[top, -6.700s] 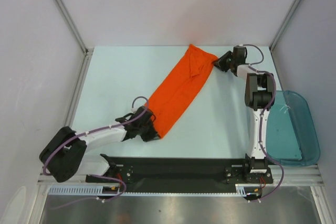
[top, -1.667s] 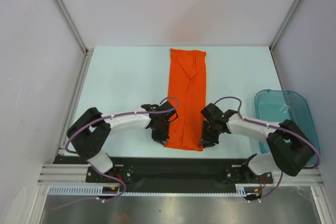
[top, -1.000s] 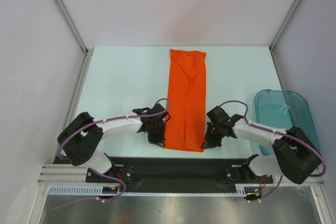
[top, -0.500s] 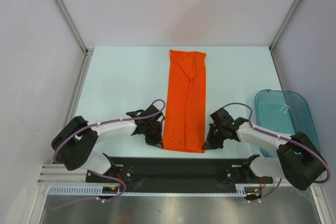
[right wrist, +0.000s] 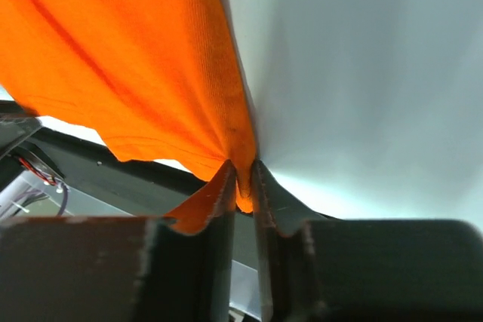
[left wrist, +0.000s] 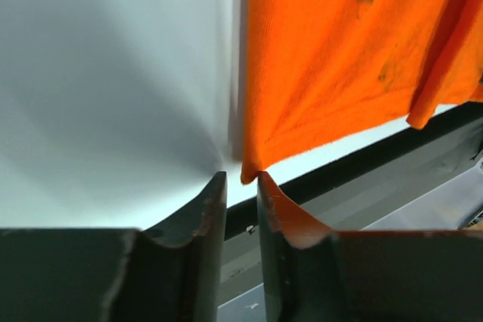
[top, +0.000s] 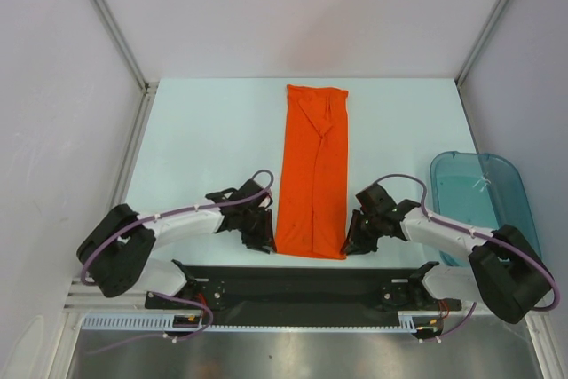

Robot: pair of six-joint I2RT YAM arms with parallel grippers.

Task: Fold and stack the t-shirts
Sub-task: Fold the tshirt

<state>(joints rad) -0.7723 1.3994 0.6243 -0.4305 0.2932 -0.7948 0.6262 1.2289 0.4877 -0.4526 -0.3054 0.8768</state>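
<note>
The orange t-shirt lies as a long strip on the table. The left gripper is slightly parted, with a shirt corner just ahead. The right gripper has a corner in its narrow gap; if it presses, I cannot tell.

Pale table: orange t-shirt flat, long folded strip, centre; teal bin right edge.

You have a plain bright orange t-shirt; the left wrist view shows a few small dark specks on it. Table: pale blue-green, no pattern. Bin: translucent teal. Left arm and right arm: white with black joints. Cables: purple. Base rail: black.
</note>
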